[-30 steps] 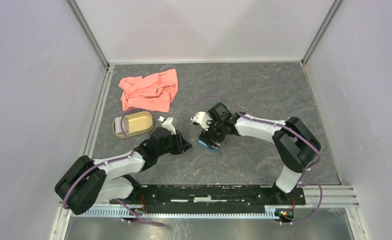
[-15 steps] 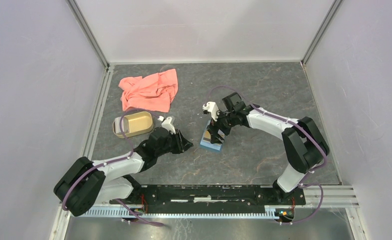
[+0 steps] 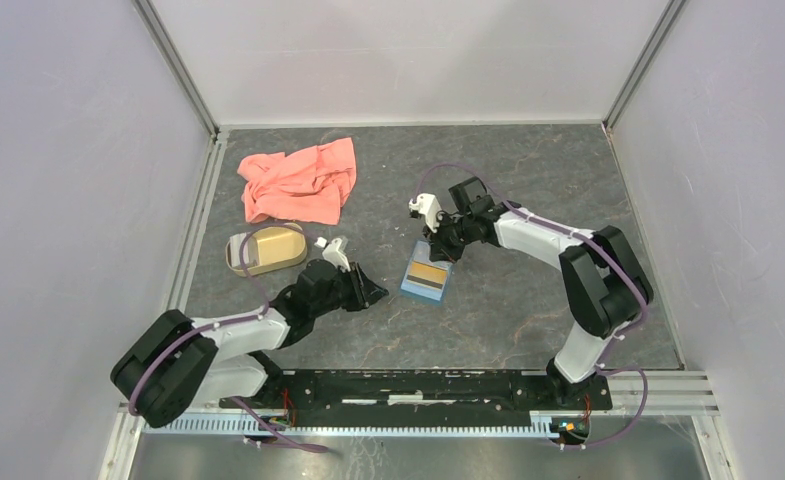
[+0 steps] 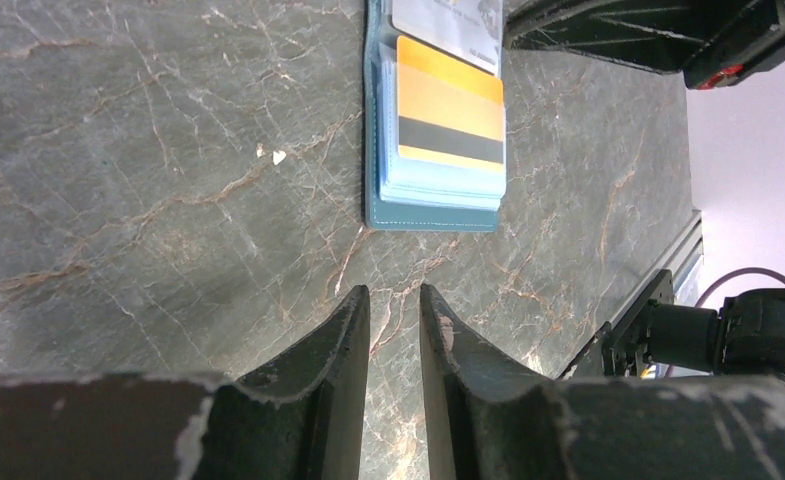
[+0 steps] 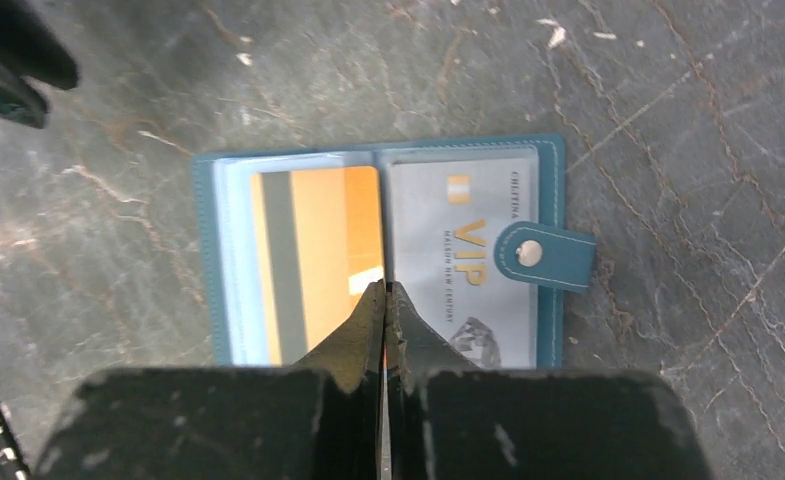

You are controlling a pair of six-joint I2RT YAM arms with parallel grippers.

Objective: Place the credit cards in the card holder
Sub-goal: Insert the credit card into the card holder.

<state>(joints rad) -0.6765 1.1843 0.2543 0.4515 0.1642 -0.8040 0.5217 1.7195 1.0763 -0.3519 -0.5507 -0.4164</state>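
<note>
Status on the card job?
Left claw ajar, empty; right claw shut over open teal-blue rectangular card holder. Gold-yellow striped plastic card and pale VIP card sit on its pages. No obstruction seen.

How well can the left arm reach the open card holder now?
Probably yes: the card holder lies just ahead of the left gripper, with only bare table between. The right gripper, poised over the holder's fold, might crowd it.

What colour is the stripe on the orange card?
Dark grey stripe, clearest in right wrist view.
</note>
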